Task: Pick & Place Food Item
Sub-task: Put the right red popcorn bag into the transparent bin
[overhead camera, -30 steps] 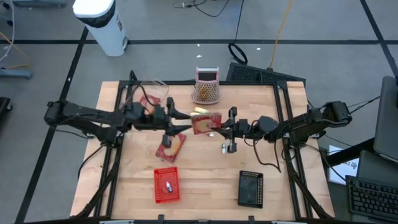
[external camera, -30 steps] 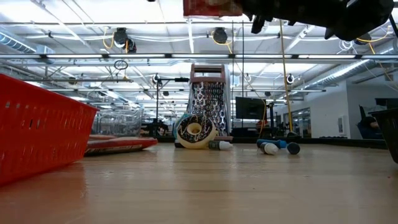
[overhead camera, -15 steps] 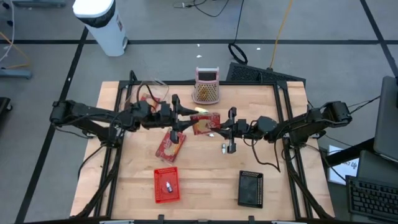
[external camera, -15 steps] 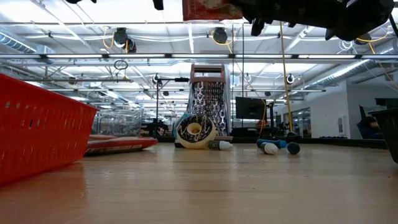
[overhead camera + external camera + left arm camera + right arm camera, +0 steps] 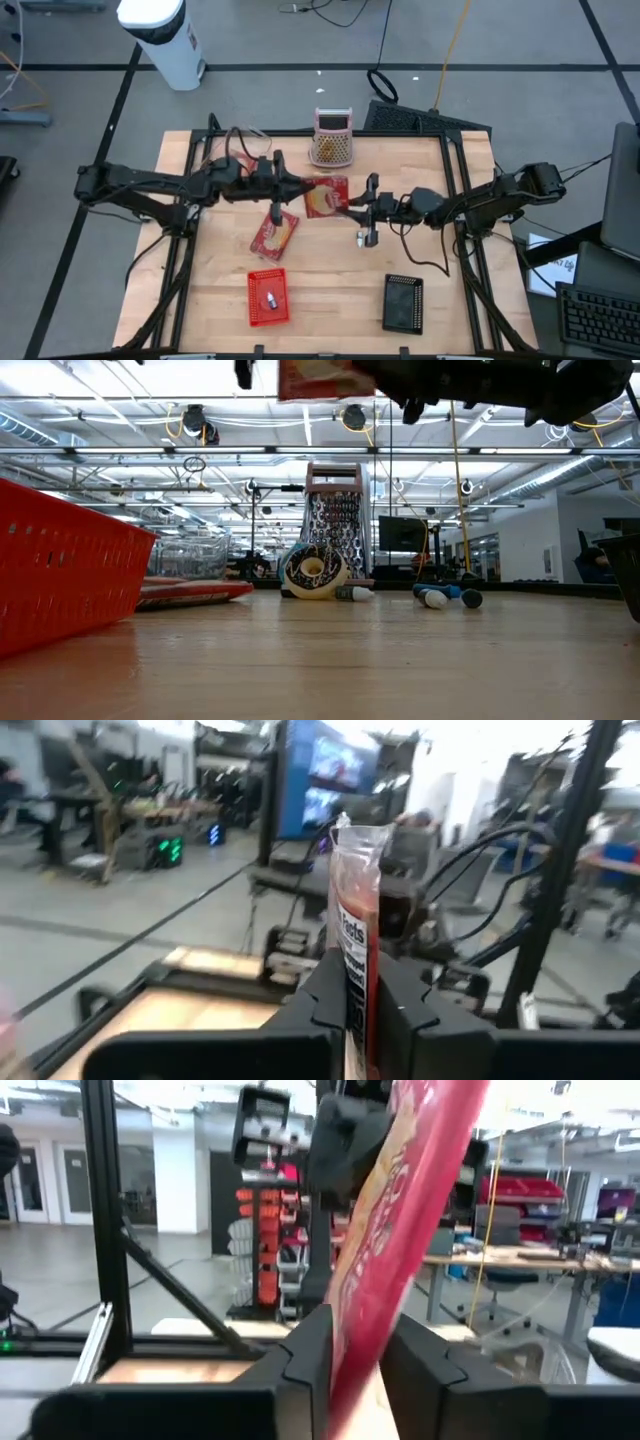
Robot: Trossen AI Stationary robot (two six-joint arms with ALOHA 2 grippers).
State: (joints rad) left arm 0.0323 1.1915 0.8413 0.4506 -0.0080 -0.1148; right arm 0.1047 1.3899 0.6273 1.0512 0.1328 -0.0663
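Hidden: the low view cuts off both arms and the top of the snack bag [image 5: 318, 378] at its upper edge.
Red basket [image 5: 268, 297]: plastic mesh, rectangular, front left of the table [image 5: 330, 280]; a small object inside, too small to tell.
Left gripper [image 5: 293, 188]: fingers pressed onto the bag's left edge, above the table's middle.
Snack bag [image 5: 325, 197]: flat, glossy red packet, held in the air between both grippers.
Right gripper [image 5: 352, 205]: fingers at the bag's right edge; whether they pinch it or stand slightly apart, cannot tell.
Grater [image 5: 333, 137]: perforated metal, upright at the back edge.
Black basket [image 5: 403, 302]: dark mesh, front right.
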